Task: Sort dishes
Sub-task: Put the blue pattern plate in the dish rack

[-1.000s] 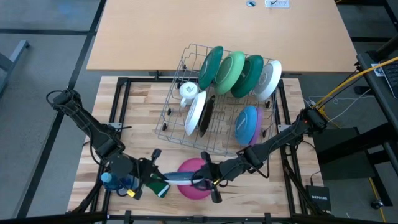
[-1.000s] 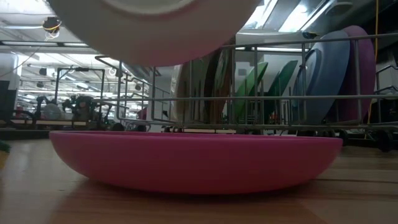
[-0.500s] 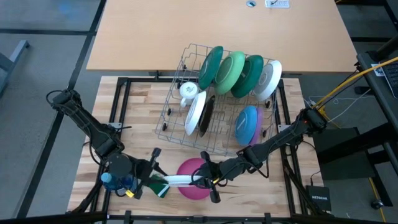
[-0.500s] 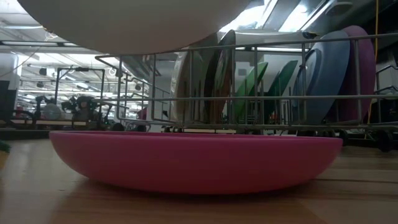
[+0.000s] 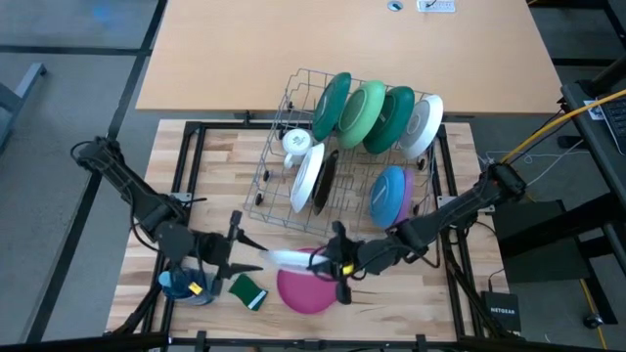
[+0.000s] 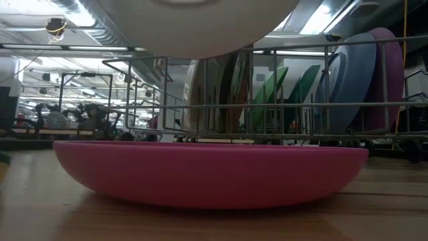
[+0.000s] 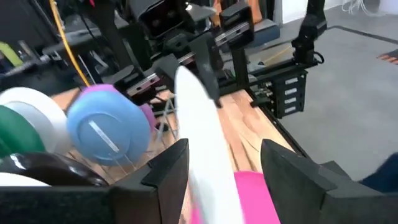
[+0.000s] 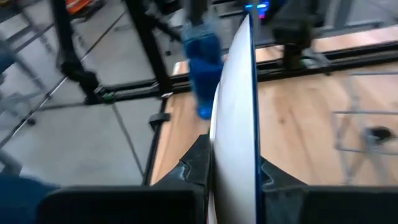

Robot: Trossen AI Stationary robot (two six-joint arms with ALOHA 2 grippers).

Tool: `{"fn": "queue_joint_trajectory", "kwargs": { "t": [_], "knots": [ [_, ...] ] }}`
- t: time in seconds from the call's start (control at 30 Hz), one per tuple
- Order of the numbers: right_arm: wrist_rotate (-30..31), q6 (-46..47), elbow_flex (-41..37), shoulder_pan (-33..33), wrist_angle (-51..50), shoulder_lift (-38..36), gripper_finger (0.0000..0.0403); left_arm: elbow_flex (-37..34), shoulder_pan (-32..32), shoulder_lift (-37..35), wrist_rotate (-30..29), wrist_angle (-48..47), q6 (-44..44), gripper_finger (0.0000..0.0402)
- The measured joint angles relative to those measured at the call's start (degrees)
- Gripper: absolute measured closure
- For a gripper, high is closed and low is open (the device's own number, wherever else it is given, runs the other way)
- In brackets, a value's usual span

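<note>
White plate (image 5: 293,258) held edge-on above pink plate (image 5: 305,288) on bench (image 5: 220,176), near rack (image 5: 344,161). Right gripper (image 5: 339,262) fingers clamped on white plate rim. Left gripper (image 5: 238,256) fingers apart, plate edge between them, untouched.

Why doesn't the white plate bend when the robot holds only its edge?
The white plate looks stiff: it sticks straight out from the right hand without drooping. Its glossy rim could be slippery in so small a grip. If dropped onto the pink plate below, it might chip.
</note>
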Motion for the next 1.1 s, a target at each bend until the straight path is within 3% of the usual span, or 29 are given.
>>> {"fn": "queue_joint_trajectory", "kwargs": {
  "t": [0.43,0.87,1.1],
  "knots": [
    [11.91,19.05,0.02,-0.02,-8.74,-13.95,0.0371,0.00,0.62,-7.24,-9.47,-2.87,14.78,0.0215],
    [9.43,47.57,0.04,-0.02,-21.91,-26.62,0.0371,0.00,0.67,-8.73,-10.25,-15.20,5.68,0.0217],
    [6.33,61.31,0.04,0.01,-31.63,-31.46,0.0372,0.00,0.67,-8.73,-10.24,-15.63,5.07,0.0217]
  ]
}}
